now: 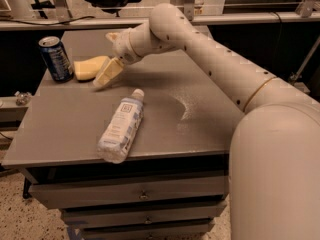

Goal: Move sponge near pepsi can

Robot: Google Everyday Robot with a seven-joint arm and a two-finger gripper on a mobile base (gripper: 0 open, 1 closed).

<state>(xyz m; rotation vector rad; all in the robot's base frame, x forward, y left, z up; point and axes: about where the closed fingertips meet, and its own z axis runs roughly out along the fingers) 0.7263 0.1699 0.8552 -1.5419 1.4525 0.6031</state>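
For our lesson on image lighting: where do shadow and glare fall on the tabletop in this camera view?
Camera view: the arm casts a soft shadow on the table beneath it, next to the gripper, which sits beside the sponge; a pale sheen shows to the right of the water bottle.

One dark blue aluminium drink can with a silver top (55, 59). One pale yellow soft rectangular sponge (88, 68). One clear plastic water bottle with a white label (121, 126). All three are on one grey tabletop (210, 109), with three grey drawer fronts (90, 196) stacked below. One white robot arm (215, 64) carries one cream two-fingered claw (106, 59), fingers spread, just above the sponge's right end.
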